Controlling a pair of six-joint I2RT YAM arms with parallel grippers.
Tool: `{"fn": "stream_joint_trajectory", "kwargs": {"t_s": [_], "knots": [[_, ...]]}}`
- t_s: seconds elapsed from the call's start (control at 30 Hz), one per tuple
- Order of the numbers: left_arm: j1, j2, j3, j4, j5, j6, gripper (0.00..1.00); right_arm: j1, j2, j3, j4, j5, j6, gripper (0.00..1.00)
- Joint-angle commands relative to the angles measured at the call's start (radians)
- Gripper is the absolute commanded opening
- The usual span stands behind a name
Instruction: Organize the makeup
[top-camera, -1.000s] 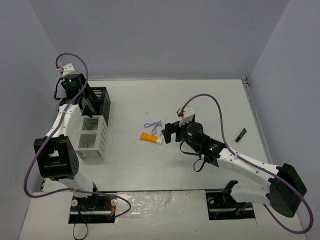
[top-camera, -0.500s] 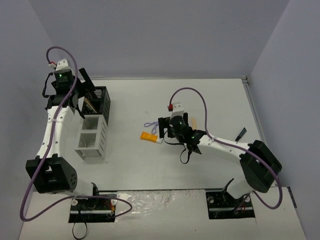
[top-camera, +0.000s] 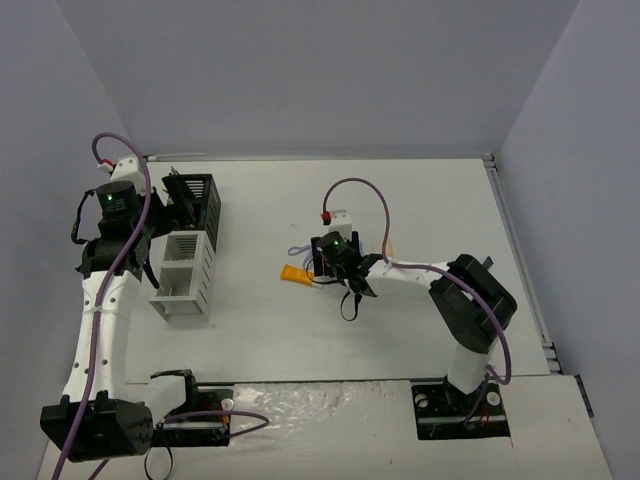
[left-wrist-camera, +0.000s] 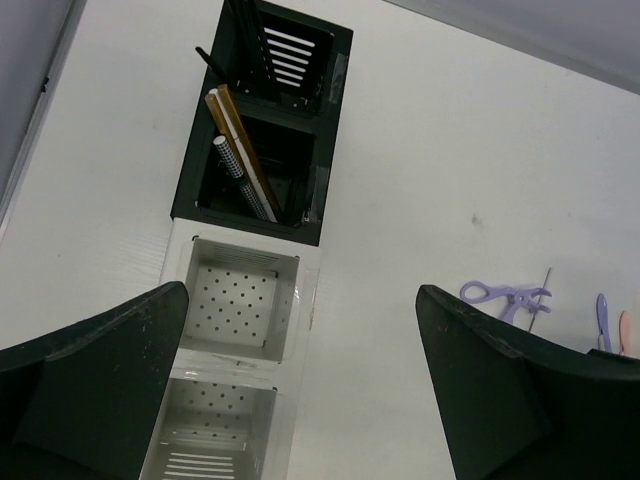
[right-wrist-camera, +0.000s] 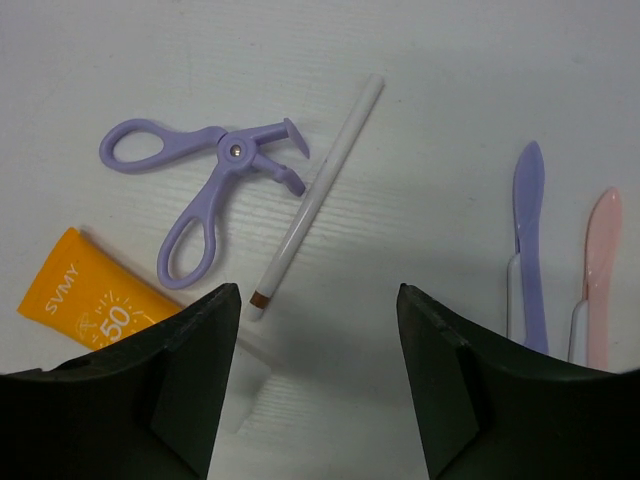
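Purple looped tool (right-wrist-camera: 205, 185) is laid flat on the bench (right-wrist-camera: 450, 60). A thin white pencil (right-wrist-camera: 318, 195) is seen just beside it, the orange tube (right-wrist-camera: 90, 300) near its loops. A purple blade (right-wrist-camera: 527, 230) and a pink blade (right-wrist-camera: 598, 260) are laid side by side, apart from these. The right hand (right-wrist-camera: 318, 385) is poised over them, fingers apart, nothing gripped. Tan and grey pencils (left-wrist-camera: 232, 125) are propped tilted in a black compartment of the rack (left-wrist-camera: 326, 190). The left hand (left-wrist-camera: 310, 400) is poised above the rack, fingers spread, empty.

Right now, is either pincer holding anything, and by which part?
Nothing held: the left pincer is open near the compartment rack, the right pincer open above the white pencil.
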Motion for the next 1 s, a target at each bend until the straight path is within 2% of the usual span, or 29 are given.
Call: {"fn": "stream_joint_trajectory", "kwargs": {"t_s": [0.0, 0.4, 0.47, 0.77, 0.97], "knots": [[0.002, -0.016, 0.036, 0.034, 0.037, 0.012, 0.97, -0.006, 0.061, 0.076, 0.048, 0.083, 0.028, 0.57], [0.023, -0.008, 0.034, 0.033, 0.071, -0.003, 0.97, -0.006, 0.145, 0.100, 0.006, 0.163, 0.029, 0.44], [0.025, -0.009, 0.033, 0.035, 0.074, -0.007, 0.97, -0.007, 0.140, 0.086, -0.005, 0.182, 0.029, 0.38], [0.027, -0.008, 0.025, 0.051, 0.105, -0.028, 0.97, -0.035, 0.061, 0.005, -0.009, 0.175, 0.016, 0.02], [0.023, 0.005, 0.011, 0.102, 0.237, -0.140, 0.97, -0.030, -0.069, -0.044, 0.045, 0.122, -0.036, 0.00]]}}
